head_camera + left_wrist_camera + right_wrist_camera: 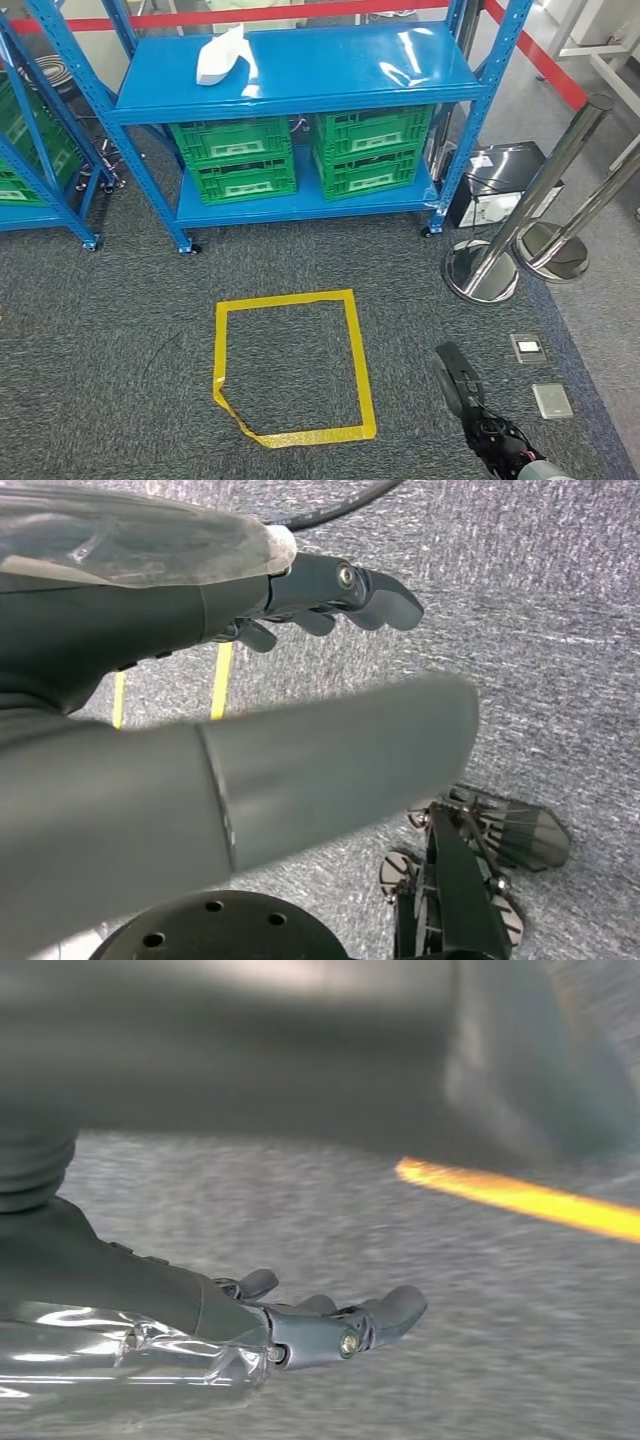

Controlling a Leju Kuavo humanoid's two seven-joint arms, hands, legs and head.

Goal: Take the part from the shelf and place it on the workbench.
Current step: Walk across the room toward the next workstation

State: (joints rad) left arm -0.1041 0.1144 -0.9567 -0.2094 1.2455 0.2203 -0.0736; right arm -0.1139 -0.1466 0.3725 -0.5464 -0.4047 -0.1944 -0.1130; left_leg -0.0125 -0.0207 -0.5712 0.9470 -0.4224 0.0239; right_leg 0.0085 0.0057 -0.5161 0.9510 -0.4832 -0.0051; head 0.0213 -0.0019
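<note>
Grey carpet [113, 380] everywhere, blue shelf [302, 75] straight ahead.
White part [220, 55] is a pale, folded-looking thing lying on the shelf's top board, toward its left end, with four green crates [238, 158] on the board below. Yellow tape square [290, 365] sits on the floor in front, chrome posts [483, 265] off to the right. Left hand [332, 595] and right hand [332, 1325] both hang over the carpet, fingers stretched out, holding nothing.
</note>
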